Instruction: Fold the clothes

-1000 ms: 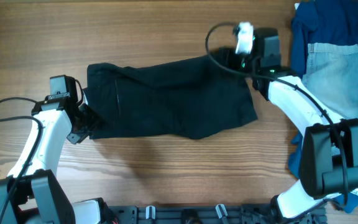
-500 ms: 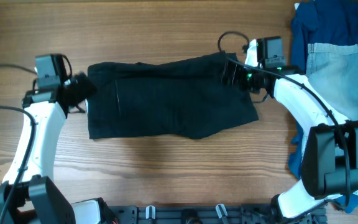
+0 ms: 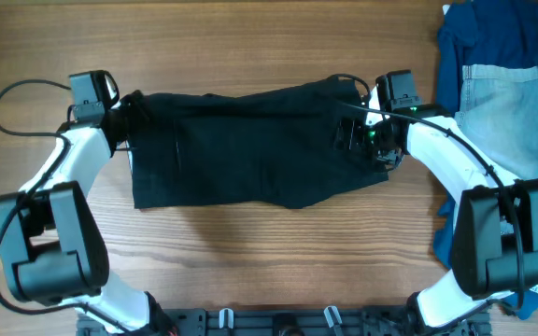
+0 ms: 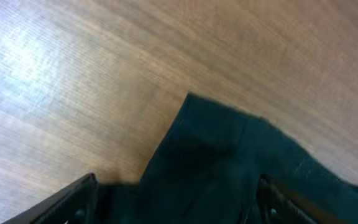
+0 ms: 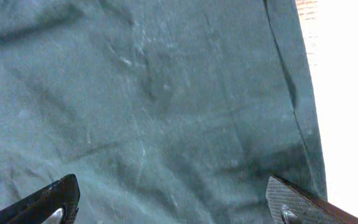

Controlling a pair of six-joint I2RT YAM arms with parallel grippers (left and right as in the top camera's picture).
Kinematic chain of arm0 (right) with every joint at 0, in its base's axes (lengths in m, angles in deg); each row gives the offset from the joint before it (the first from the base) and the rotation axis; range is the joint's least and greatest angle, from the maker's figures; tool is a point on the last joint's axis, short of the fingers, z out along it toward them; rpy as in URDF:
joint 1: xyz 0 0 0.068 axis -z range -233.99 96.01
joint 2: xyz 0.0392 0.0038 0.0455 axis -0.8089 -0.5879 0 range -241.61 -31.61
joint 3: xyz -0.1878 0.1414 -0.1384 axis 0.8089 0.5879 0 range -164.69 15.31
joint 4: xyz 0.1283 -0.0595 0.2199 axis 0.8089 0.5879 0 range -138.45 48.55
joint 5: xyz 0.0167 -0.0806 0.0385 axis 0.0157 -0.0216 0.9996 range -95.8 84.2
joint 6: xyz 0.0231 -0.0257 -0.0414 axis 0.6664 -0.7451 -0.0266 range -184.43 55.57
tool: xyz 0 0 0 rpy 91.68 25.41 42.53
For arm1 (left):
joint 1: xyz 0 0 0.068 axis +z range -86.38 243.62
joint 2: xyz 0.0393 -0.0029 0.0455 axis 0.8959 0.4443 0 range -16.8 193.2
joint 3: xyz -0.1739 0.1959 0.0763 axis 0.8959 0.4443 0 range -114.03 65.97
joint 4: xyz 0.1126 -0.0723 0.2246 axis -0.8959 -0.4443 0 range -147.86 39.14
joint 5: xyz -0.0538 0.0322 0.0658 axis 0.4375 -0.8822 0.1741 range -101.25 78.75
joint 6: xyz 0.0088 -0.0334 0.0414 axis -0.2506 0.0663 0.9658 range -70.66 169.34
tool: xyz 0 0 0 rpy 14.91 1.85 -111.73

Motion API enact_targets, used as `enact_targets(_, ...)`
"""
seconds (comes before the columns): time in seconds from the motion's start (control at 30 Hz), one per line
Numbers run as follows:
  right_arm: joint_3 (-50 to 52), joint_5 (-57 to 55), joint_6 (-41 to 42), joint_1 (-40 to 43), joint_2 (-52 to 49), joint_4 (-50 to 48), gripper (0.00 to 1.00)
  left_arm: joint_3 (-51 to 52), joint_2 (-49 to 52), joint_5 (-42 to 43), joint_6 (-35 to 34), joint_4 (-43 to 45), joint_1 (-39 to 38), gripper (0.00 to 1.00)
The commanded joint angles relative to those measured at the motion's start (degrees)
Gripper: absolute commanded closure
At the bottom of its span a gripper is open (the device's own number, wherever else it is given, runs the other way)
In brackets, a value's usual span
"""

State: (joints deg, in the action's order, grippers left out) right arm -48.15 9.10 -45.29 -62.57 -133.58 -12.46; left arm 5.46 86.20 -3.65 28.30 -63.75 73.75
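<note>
Over the black shorts [image 3: 250,149], lying mid-table and seemingly folded once, the left gripper [image 3: 127,110] at their far-left corner and the right gripper [image 3: 355,140] at their right edge both gape, holding nothing. The denim pile [image 3: 507,84] to their right still awaits folding.

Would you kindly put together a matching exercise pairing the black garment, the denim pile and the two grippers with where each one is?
Things:
1. black garment
2. denim pile
3. left gripper
4. right gripper

Places:
A. at the right edge of the table
B. over the garment's far left corner
C. spread out mid-table
D. over the garment's right end

Pairs: 1-C, 2-A, 3-B, 4-D
</note>
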Motion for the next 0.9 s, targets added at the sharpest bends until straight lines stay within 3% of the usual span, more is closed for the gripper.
enact_targets(0.0, 0.44, -0.98, -0.66, -0.02, 0.07, 0.35, 0.03, -0.31, 2.93, 2.54, 0.94, 4.00, 0.22, 0.19)
enact_targets(0.17, 0.44, -0.96, -0.48, -0.02, 0.07, 0.37, 0.03, -0.31, 5.66, 5.86, 0.94, 11.52, 0.22, 0.23)
enact_targets(0.2, 0.44, -0.98, -0.02, -0.02, 0.07, 0.35, 0.03, -0.31, 6.27, 5.92, 0.94, 11.91, 0.22, 0.37)
enact_targets(0.27, 0.44, -0.98, 0.52, -0.02, 0.07, 0.33, 0.03, -0.31, 6.91, 5.90, 0.94, 11.72, 0.22, 0.86)
enact_targets(0.3, 0.44, -1.01, 0.50, -0.02, 0.07, 0.31, 0.03, -0.31, 6.91, 5.90, 0.94, 11.37, 0.22, 0.96)
enact_targets(0.43, 0.44, -4.83, 1.05, -0.02, 0.07, -1.62, 0.03, -0.33, 1.07, 5.90, 0.92, 6.29, 1.75, 0.96)
enact_targets(0.5, 0.44, -10.34, 6.12, 0.09, 0.07, -2.01, 0.04, -0.33, -6.58, 5.86, 0.94, -0.11, 2.93, 0.96)
enact_targets(0.6, 0.37, -12.02, 6.12, 0.20, 0.09, -5.68, 0.03, -0.31, -13.40, 5.05, 0.92, -8.44, 3.17, 0.96)
enact_targets(0.73, 0.37, -13.55, 14.19, 3.08, 0.09, -0.83, 0.06, -0.31, -15.32, 0.04, 0.90, -16.70, 3.17, 0.96)
enact_targets(0.87, 0.37, -20.72, 21.92, 8.39, 0.22, 6.47, 0.03, -0.31, -15.23, -0.48, 0.92, -18.95, 3.17, 0.96)
